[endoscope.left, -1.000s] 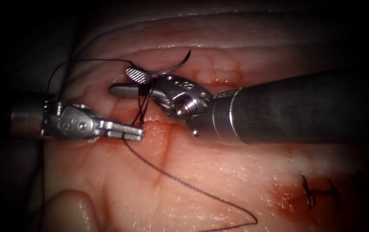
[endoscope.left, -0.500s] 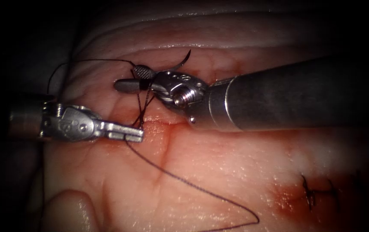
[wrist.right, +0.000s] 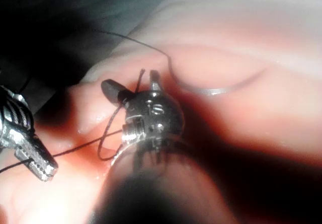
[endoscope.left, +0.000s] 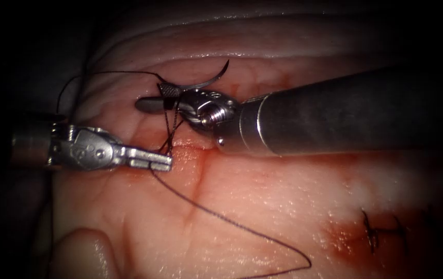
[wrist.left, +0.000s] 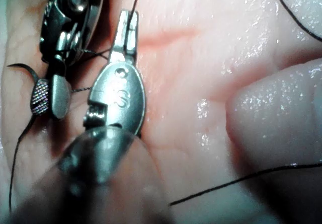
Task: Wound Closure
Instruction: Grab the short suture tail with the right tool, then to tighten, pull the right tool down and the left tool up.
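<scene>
Left tool's fingers (endoscope.left: 152, 159) are clamping thread (endoscope.left: 221, 219) beside the cut (endoscope.left: 193, 150), right tool's fingers (endoscope.left: 162, 95) are parted, needle (endoscope.left: 208, 80) lying free above tissue (endoscope.left: 263, 206), thread wrapping its jaw—knot-looping, apparently; grasping the tail seems due.

I see the tissue (endoscope.left: 263, 206) carrying dark thread (endoscope.left: 221, 219) across its surface, red fluid (endoscope.left: 345, 235) pooled beside finished stitches (endoscope.left: 381, 232).

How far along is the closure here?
Done: one stitch, lower right. In hand: left tool grips thread at the cut; right tool, jaws open, has thread looped round one jaw; needle lies free on the tissue. Left: no knot tied here yet.
</scene>
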Controlling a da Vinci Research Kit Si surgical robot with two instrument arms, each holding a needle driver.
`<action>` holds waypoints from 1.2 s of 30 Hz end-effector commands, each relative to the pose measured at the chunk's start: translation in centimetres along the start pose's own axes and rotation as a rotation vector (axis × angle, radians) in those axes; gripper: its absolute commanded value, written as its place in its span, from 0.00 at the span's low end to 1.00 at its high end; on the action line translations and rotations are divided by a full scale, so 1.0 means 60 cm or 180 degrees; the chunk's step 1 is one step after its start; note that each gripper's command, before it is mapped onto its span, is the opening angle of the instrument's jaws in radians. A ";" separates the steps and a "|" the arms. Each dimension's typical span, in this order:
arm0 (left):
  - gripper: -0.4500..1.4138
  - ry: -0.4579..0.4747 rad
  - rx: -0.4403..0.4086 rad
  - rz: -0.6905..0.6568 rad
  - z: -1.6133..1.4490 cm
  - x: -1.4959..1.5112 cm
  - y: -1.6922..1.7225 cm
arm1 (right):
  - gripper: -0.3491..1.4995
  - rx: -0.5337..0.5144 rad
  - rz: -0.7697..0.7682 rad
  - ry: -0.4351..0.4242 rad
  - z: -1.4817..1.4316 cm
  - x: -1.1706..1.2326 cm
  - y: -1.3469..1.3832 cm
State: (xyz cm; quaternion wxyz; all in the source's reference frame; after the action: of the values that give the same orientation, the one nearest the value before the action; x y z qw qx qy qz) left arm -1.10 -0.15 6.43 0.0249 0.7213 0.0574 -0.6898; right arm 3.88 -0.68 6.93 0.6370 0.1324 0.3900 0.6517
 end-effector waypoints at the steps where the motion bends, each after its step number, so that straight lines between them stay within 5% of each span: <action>1: 0.00 0.0006 -0.0004 0.0001 0.0008 -0.0009 0.0001 | 0.34 0.0026 0.0014 0.0018 0.0004 0.0000 -0.0008; 2: 0.00 0.0006 -0.0005 0.0001 0.0008 -0.0009 0.0001 | 0.08 0.0033 0.0028 0.0049 0.0000 0.0003 -0.0011; 3: 0.00 0.0007 -0.0005 0.0001 0.0008 -0.0009 0.0001 | 0.00 0.0043 0.0005 0.0082 -0.0002 0.0006 -0.0013; 16: 0.00 -0.0077 0.0075 -0.0050 -0.0019 -0.0004 -0.0023 | 0.00 0.0116 -0.0350 0.0321 -0.0033 0.0015 -0.0026; 26: 0.00 -0.0152 0.0274 -0.0243 -0.0065 0.0014 -0.0119 | 0.00 0.0350 -0.0502 0.0621 -0.0063 -0.0017 -0.0020; 36: 0.00 -0.0569 0.0675 -0.0391 -0.0110 -0.0052 -0.0231 | 0.00 0.0445 -0.0746 0.0862 -0.0092 -0.0042 -0.0023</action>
State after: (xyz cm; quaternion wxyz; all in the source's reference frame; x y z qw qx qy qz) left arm -0.56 1.33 6.83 -0.0925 0.6459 0.0233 -0.7574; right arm 3.58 -1.08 6.50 0.6413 0.0390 0.5302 0.5532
